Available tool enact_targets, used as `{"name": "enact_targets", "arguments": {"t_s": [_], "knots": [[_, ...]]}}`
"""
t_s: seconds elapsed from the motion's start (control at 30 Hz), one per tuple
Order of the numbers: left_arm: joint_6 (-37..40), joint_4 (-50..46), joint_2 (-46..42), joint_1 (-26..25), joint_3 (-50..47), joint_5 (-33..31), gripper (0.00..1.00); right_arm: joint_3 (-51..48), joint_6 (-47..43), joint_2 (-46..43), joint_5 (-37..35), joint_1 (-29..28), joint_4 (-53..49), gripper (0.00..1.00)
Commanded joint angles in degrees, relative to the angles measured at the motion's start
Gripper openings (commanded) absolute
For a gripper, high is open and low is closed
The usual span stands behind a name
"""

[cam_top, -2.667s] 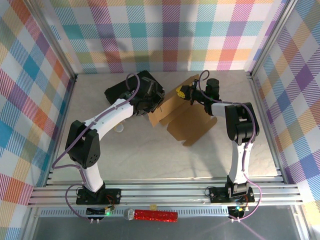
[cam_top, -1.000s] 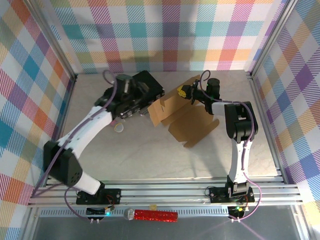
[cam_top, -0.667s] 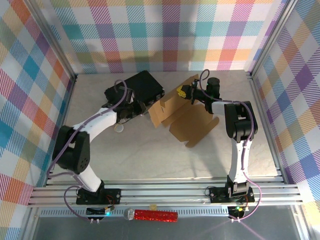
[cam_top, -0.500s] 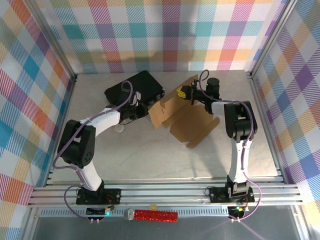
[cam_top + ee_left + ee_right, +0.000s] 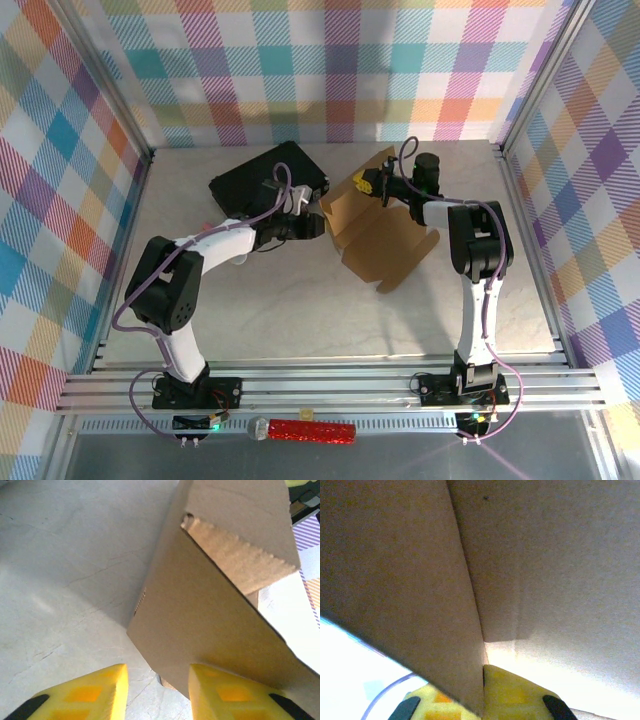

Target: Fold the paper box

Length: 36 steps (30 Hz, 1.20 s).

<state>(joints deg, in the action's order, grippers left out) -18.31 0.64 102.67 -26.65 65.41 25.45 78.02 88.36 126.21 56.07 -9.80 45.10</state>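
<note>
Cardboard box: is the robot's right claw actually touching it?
Touching. In the right wrist view, a panel of the paper box runs down between the right gripper's yellow fingers, which are closed on its edge.

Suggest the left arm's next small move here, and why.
Probably nudge the left pincer forward to push the raised side panel inward: its jaws stand open at that panel's lower edge, gripping nothing, while the right pincer clamps the paper box at its far side.
</note>
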Motion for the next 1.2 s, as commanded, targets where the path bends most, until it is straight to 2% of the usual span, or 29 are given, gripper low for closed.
{"name": "enact_targets", "arguments": {"t_s": [0.0, 0.3, 0.67, 0.93, 1.17], "knots": [[0.44, 2.74, -0.55, -0.84, -0.41, -1.01, 0.43, 1.08, 0.58, 1.44, -0.20, 0.05, 2.80, 0.00], [0.46, 2.61, 0.86, -2.75, 1.47, -2.83, 0.57, 1.18, 1.45, 1.69, -0.64, 0.05, 3.50, 0.00], [0.50, 8.71, -0.75, -5.16, -0.65, -4.45, 0.67, 1.24, 1.56, 1.72, -1.05, 0.13, 3.06, 0.00], [1.37, 4.20, 2.07, -5.60, 3.25, -5.90, 0.68, 1.05, 2.05, 1.73, -1.04, 0.13, 3.39, 0.00], [1.39, 1.70, 3.79, -5.94, 5.18, -9.28, 0.62, 1.17, 2.65, 1.74, -0.81, 0.14, 3.85, 0.00]]}}
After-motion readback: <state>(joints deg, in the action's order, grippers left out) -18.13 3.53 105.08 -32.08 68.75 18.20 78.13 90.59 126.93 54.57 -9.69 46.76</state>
